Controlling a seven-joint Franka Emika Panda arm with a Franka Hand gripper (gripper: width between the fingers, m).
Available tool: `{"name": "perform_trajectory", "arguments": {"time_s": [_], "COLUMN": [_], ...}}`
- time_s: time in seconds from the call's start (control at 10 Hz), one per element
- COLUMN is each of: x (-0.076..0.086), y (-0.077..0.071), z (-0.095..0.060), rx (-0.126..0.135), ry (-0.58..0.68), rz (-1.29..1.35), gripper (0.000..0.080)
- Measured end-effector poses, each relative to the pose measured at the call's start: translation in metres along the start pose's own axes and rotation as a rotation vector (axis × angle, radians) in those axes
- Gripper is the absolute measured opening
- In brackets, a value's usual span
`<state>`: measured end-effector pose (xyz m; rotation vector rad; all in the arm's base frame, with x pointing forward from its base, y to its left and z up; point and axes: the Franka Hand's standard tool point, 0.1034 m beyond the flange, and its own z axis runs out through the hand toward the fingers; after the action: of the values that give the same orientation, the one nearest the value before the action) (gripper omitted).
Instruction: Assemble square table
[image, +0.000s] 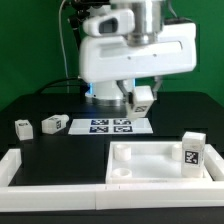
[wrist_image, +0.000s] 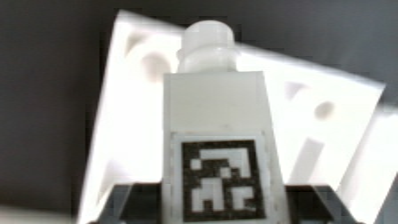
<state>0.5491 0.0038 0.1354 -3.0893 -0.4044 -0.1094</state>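
Leg (wrist_image: 217, 120) lengthwise in hand (image: 141, 96), peg (wrist_image: 210, 40) outermost

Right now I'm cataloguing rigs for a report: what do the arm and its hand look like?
The arm is a bulky, rounded white housing topped by a grey metal cylinder, with a black cable beside it. Its hand is pale with dark fingers. No markings are visible on them.

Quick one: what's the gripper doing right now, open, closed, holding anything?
Gripper: closed on a white tagged leg.
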Motion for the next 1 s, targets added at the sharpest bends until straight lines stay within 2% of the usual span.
{"name": "perform_trajectory", "arguments": {"time_s": [0.1,0.2,0.3,0.5,0.6,0.7,0.8,1.0], "x": [0.004,0.005,0.001,-0.002,-0.006,-0.001,0.018,0.066], "y": [0.025,0.03,0.032,0.051,0.053,0.049,0.05,0.048], "z": [-0.012,-0.012,-0.009,-0.013,-0.011,-0.009,-0.01,-0.006], "rx": [-0.027,-0.061,-0.08,-0.162,-0.172,-0.143,-0.113,-0.073], "ry": [0.057,0.132,0.168,0.283,0.289,0.262,0.237,0.227], "rz": [-0.039,-0.021,-0.037,-0.052,-0.051,-0.042,-0.041,0.003], "gripper": [0.0289,0.0289,0.0289,0.0289,0.0289,0.0289,0.0289,0.0289]}}
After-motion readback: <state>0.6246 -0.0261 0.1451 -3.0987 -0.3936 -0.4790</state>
